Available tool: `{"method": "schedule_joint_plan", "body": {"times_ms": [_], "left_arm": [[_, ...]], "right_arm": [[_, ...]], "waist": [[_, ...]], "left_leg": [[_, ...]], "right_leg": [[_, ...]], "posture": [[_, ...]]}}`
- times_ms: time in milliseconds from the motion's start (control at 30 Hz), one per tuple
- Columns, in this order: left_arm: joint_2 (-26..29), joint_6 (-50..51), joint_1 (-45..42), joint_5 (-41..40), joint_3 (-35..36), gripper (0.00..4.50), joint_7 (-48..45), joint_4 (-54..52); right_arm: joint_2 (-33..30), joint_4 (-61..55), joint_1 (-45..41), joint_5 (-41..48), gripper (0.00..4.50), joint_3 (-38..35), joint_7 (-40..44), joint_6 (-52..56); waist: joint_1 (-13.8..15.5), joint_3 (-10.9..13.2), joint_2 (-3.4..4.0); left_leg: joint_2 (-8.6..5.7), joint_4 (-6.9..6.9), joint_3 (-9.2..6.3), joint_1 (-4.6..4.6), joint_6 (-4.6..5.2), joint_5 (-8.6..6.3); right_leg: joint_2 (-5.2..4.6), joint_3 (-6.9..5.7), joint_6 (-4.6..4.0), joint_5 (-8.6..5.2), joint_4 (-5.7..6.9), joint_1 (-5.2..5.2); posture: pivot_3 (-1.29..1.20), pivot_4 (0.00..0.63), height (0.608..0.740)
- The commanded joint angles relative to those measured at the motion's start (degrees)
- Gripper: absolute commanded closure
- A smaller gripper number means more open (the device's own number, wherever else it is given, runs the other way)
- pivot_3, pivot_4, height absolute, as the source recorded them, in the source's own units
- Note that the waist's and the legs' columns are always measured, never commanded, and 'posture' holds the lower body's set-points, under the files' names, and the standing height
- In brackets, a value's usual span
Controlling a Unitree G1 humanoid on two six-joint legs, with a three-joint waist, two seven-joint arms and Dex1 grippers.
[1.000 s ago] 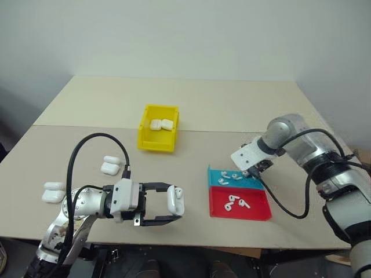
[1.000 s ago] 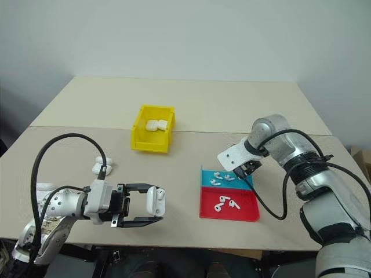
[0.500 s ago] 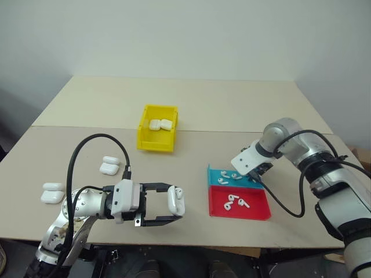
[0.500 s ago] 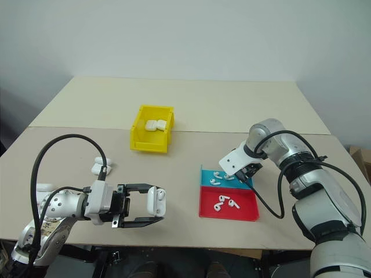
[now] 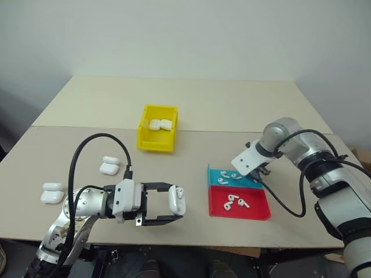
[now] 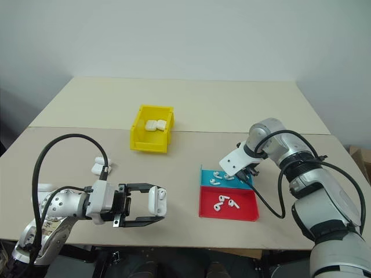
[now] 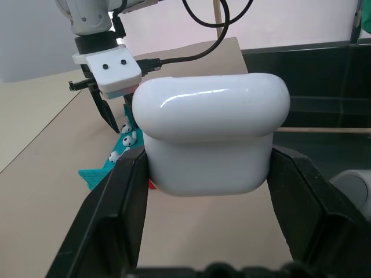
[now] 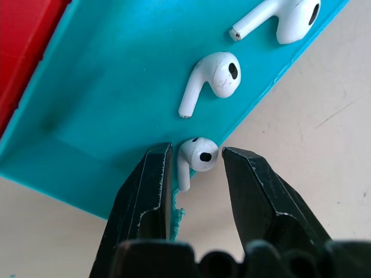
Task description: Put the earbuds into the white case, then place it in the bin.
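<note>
My left gripper [image 5: 177, 202] is shut on the white case [image 5: 176, 199], held sideways just above the table's front edge; the left wrist view shows the case [image 7: 211, 139] wedged between both fingers. My right gripper [image 5: 257, 175] points down over the far end of the blue tray [image 5: 246, 183]. Its jaws closely flank one earbud [image 8: 197, 156] at the tray's edge [image 8: 116, 87], with thin gaps on both sides. Two more earbuds [image 8: 211, 81] lie beside it. The yellow bin [image 5: 155, 143] stands at mid-table with two cases inside.
A red tray [image 5: 255, 212] holding earbuds [image 5: 235, 201] adjoins the blue tray on the near side. Two spare white cases lie open on the left of the table [image 5: 110, 165] and nearer the left edge [image 5: 52, 192]. A black cable loops over my left arm.
The right gripper's fingers have drawn closer together over the blue tray and its arm has shifted slightly. The left gripper and the case it holds have stayed still.
</note>
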Motion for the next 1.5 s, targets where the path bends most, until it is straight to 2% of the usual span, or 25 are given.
{"method": "schedule_joint_plan", "body": {"times_ms": [33, 1500], "left_arm": [[0.38, -1.0, -0.44, -0.16, 0.06, 1.73, 0.08, -1.82], [0.13, -2.88, -0.86, 1.48, -0.57, 1.73, -0.01, -0.49]], "right_arm": [[-0.54, 0.72, -1.72, -0.64, 2.73, -1.06, -0.64, -1.54], [0.2, 1.29, -1.15, -1.56, 2.73, -0.91, -2.03, -3.94]], "waist": [[0.0, 0.0, 0.0], [-0.05, 0.0, 0.0]], "left_leg": [[0.0, 0.0, 0.0, 0.0, 0.0, 0.0], [0.0, 0.02, 0.03, 0.17, -0.01, 0.01]], "right_leg": [[0.0, 0.0, 0.0, 0.0, 0.0, 0.0], [0.01, 0.04, -0.03, -0.02, 0.25, 0.03]], "posture": [[0.0, 0.15, 0.74], [0.0, 0.15, 0.74]]}}
